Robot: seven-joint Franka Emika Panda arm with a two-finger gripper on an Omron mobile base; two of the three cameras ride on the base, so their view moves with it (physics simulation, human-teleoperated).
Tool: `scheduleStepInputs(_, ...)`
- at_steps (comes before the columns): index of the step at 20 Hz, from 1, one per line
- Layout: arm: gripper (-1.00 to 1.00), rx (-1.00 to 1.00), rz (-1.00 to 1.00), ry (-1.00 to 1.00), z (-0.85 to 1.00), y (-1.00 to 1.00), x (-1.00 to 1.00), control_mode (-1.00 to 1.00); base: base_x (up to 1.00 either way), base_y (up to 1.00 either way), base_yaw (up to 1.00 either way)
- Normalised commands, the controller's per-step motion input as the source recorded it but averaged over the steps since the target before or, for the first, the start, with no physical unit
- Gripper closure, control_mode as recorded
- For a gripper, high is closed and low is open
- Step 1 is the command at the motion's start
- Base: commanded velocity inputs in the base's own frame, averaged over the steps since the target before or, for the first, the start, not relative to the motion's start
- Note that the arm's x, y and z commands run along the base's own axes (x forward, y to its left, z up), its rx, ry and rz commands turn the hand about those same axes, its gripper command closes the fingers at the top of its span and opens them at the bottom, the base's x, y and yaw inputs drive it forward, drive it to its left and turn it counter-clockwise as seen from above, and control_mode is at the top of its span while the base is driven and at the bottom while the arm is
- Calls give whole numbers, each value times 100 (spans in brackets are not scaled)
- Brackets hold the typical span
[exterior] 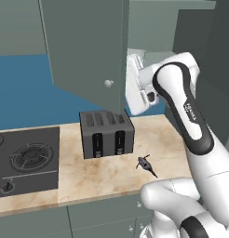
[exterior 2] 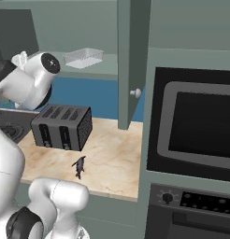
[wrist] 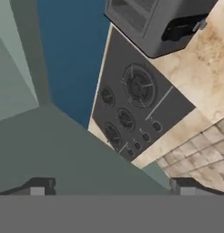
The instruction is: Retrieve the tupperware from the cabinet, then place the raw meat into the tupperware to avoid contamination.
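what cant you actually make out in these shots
- Tiny dark grey raw meat lump on the marble counter: too small in both base views to show detail.
- Clear shallow tupperware tray on the cabinet shelf: left base view shows only part of it, past the edge of the open grey-green cabinet door.
- Black stovetop: cut off by the left edge.

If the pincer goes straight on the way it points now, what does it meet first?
Probably the grey-green cabinet door, which lies just past the open pincer in the hand view. The stove is farther beyond; depth is unclear.
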Motion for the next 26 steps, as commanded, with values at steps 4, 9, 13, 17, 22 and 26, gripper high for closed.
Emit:
scheduleStepInputs(4, -100, 14, 29, 28, 16, 55, 0, -100, 0, 0, 0)
scheduleStepInputs(9, -100, 16, 29, 27, 11, 52, 0, -100, 0, 0, 0)
scheduleStepInputs(13, -100, 12, 25, 23, -3, 67, 0, -100, 0, 0, 0)
scheduleStepInputs(17, -100, 0, 8, 8, -23, 82, 0, -100, 0, 0, 0)
scheduleStepInputs(22, -100, 0, -6, -4, -10, 32, 0, -100, 0, 0, 0)
scheduleStepInputs(26, -100, -1, 0, -1, -1, -7, -4, -100, 0, 0, 0)
